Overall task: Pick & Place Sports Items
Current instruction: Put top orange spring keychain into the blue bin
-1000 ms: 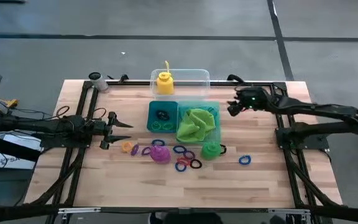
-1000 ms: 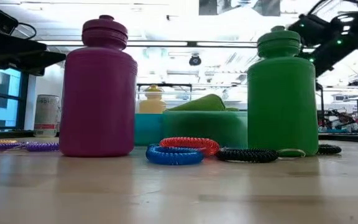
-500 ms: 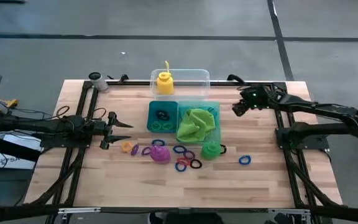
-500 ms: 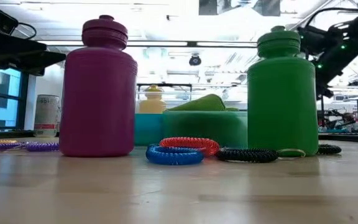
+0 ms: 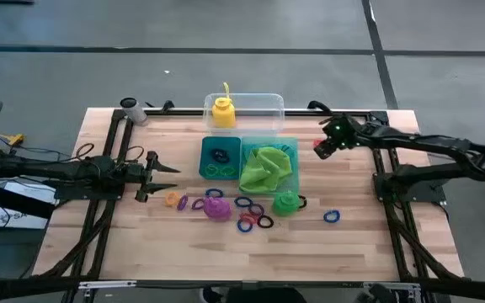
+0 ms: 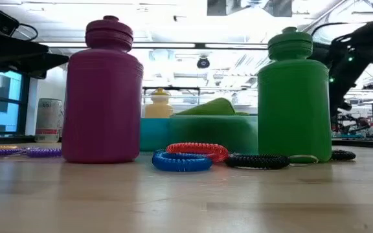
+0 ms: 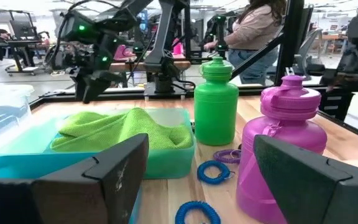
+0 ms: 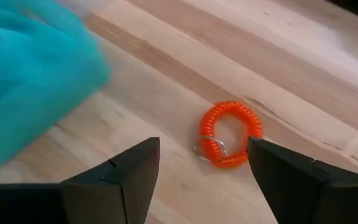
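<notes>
I work in a robotics lab: more arm rigs [image 7: 166, 43] on benches fill the upper middle of my left wrist view, a person [image 7: 253, 31] stands upper right, ceiling strip lights [image 6: 193, 45] run across the low view's top

Both arms out over the desk, nothing gripped

Left arm lies low along the left side of the desk, its tool [image 5: 165, 171] pointing inward with fingers [image 7: 110, 177] spread wide and empty. Right arm reaches in from the right, wrist bent down, its tool [image 5: 320, 148] hovering above the wood with fingers [image 8: 129, 180] parted, holding nothing.
</notes>
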Motion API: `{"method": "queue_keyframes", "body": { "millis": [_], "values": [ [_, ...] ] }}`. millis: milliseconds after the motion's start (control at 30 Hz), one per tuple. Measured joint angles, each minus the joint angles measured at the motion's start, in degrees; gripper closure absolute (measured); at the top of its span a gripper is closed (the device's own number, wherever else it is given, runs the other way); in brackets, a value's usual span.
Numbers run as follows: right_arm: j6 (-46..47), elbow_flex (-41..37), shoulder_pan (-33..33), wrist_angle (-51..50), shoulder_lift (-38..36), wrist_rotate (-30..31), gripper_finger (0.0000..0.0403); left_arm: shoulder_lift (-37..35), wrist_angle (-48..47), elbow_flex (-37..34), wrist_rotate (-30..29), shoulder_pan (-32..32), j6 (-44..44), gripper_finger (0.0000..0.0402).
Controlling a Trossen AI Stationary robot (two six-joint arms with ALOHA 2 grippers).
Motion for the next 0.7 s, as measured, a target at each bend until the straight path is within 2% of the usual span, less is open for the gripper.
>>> {"method": "queue_keyframes", "body": {
  "millis": [300,467,700],
  "values": [
    [-1.1,0.0,-2.5,3.3,7.0,-0.3,0.021,0.0,0.0,0.0,0.0,0.0,0.0,0.0165],
    [-2.7,0.0,-3.4,5.8,10.2,-3.3,0.021,0.0,0.0,0.0,0.0,0.0,0.0,0.0165],
    [-2.8,0.0,-3.4,7.8,14.4,-3.8,0.021,0.0,0.0,0.0,0.0,0.0,0.0,0.0165]
  ]
}}
